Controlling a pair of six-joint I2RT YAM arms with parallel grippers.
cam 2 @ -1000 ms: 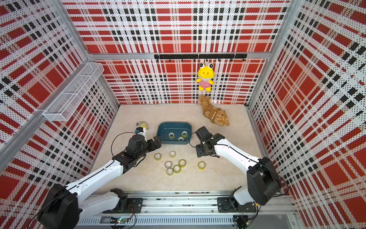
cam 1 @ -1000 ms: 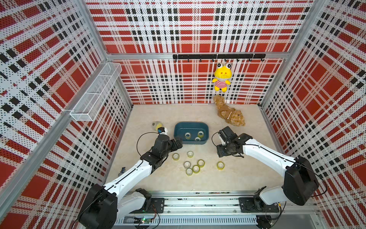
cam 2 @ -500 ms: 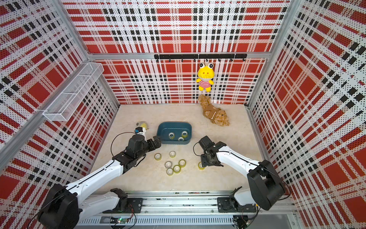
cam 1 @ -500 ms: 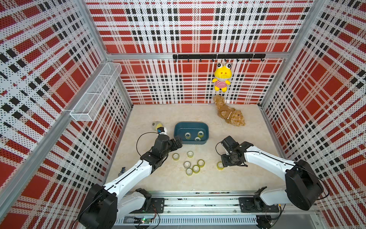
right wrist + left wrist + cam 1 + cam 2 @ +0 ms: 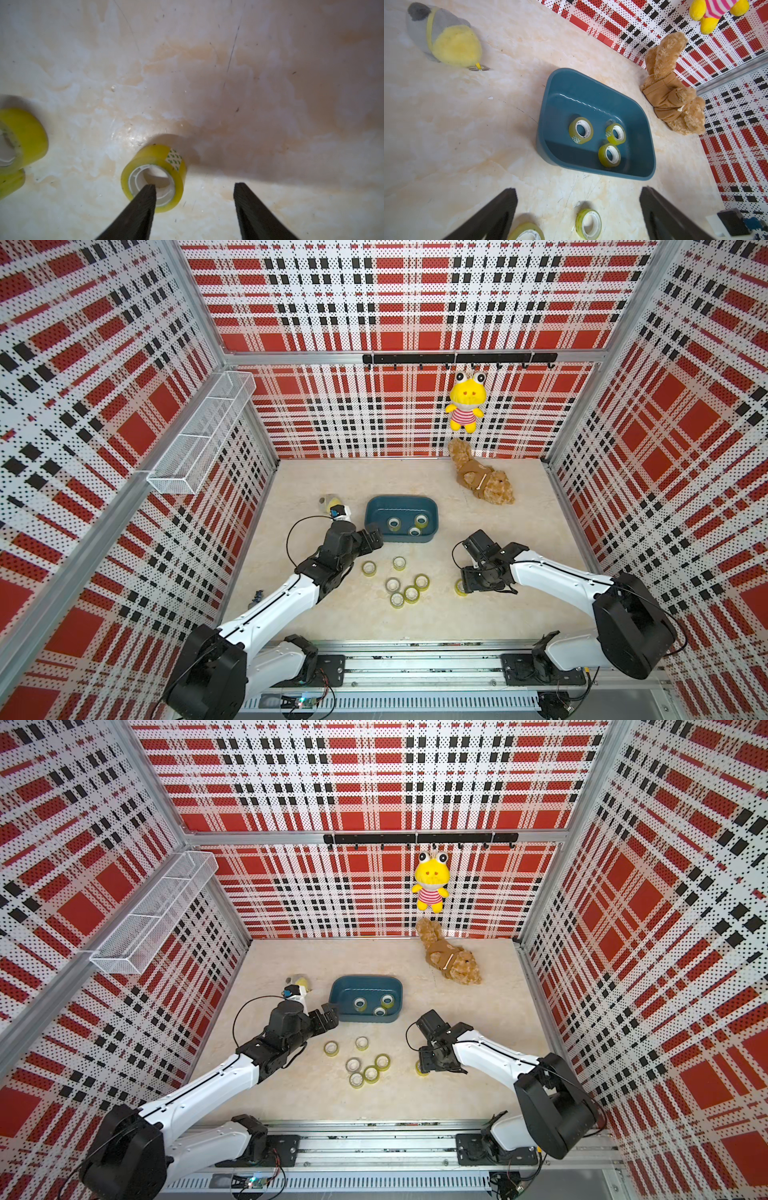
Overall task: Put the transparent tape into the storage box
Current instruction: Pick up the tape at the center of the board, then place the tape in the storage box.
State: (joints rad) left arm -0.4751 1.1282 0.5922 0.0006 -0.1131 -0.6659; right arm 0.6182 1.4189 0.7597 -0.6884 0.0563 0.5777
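Right gripper [image 5: 194, 187]: jaws partly apart, clamped on nothing. 1 finger [image 5: 141, 207] points into the white core of a lone transparent tape roll [image 5: 154, 159]. The other finger stands outside the roll's wall, over bare worktop [image 5: 270, 104]. The inner finger possibly touches the core; I cannot tell from this angle. The roll lies flat, well apart from the storage box [image 5: 399, 506].

Left gripper [image 5: 578, 192]: jaws fully apart and empty, hovering just beside a front corner of the box. 3 rolls [image 5: 581, 129] lie inside the box. 6 loose rolls [image 5: 392, 585] sit clustered on the worktop between the arms.

Compared with 1 s ago, the right gripper has moved away from the box and down onto the lone roll. The left arm, box and cluster are unchanged.
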